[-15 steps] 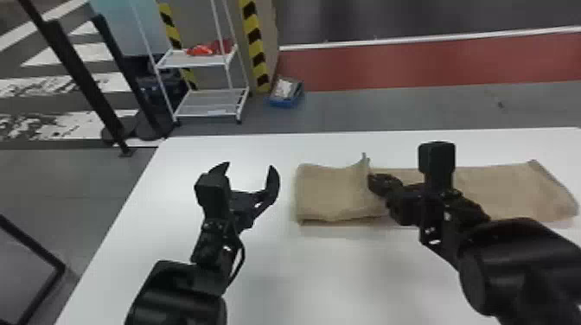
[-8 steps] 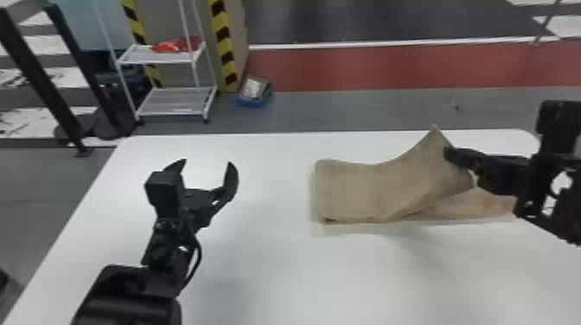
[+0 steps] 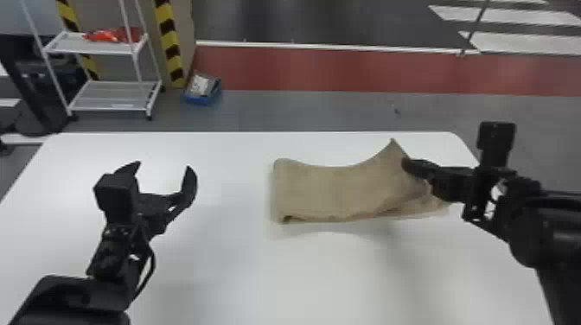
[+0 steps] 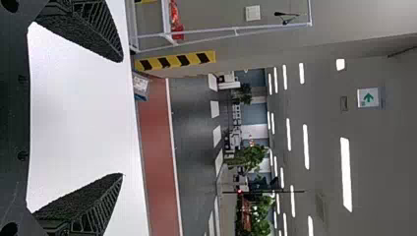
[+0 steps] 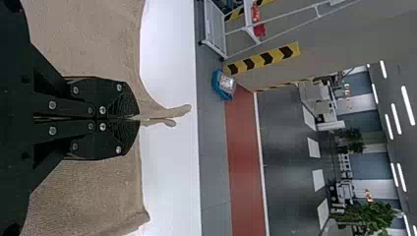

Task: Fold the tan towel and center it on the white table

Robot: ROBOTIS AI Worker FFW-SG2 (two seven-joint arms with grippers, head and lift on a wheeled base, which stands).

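1. Head view: the right gripper (image 3: 406,164) had carried its pinched edge of the tan towel (image 3: 324,188) rightward, laying a longer top layer over the part beneath. A second earlier, that edge stood much closer to the towel's left end, with a long single stretch lying out to the right.
2. The left end, now a bend, had also shifted farther from the left side of the white counter (image 3: 281,276) as the upper layer was drawn across.
3. In the right wrist view, the right gripper's fingers were pressed together on the cloth, with a bit of edge poking out past the tips. One far corner stood raised beside it.
4. The left gripper (image 3: 165,166) was spread wide over the left part of the counter, touching no cloth.
5. For the task, this looked like a fold nearly laid over but not finished: the held edge probably had to be lowered onto the right end and let go.
6. The towel lay right of the counter's middle, so centering seemed still to be done, and dragging it by one layer could have spoiled the fold.
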